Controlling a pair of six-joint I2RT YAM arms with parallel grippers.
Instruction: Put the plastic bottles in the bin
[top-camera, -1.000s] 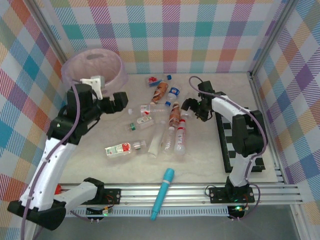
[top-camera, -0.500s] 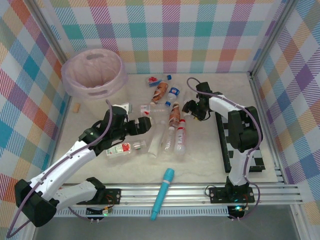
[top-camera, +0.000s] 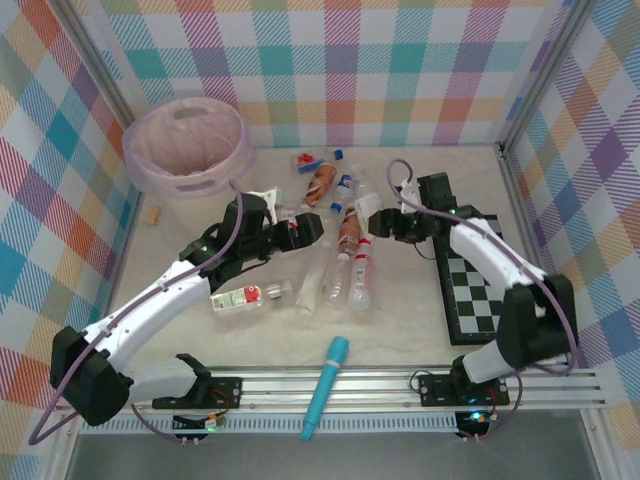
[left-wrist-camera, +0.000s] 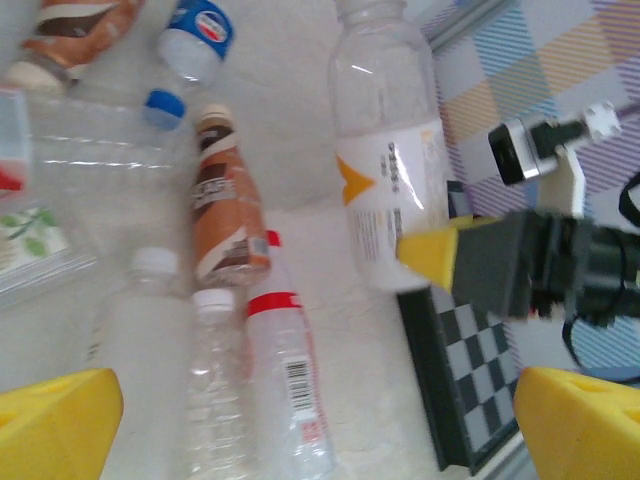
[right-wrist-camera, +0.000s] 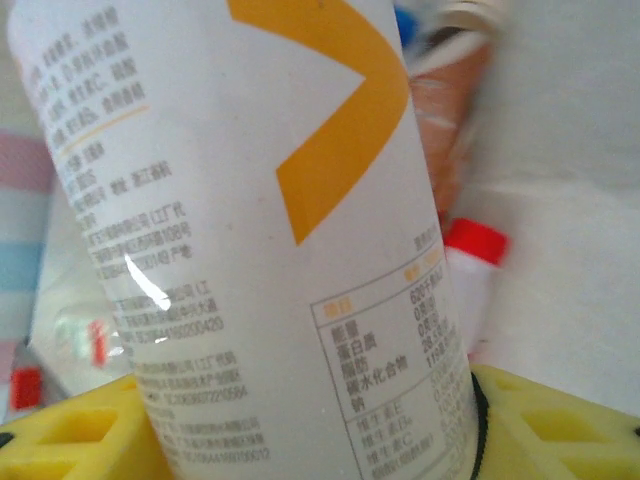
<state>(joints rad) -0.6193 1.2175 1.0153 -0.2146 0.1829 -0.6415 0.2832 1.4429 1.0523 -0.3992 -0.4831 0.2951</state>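
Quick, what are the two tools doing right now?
Left tool: open, holding nothing.
Right tool: closed on the clear bottle with the white label.

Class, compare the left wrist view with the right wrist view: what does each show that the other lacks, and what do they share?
Left wrist view: the chequered board, white-capped clear bottles and the open left gripper. Right wrist view: the label's fine print and printed table, up close. Shared: the white-labelled bottle with its orange mark, clamped by the right gripper, plus a brown bottle.
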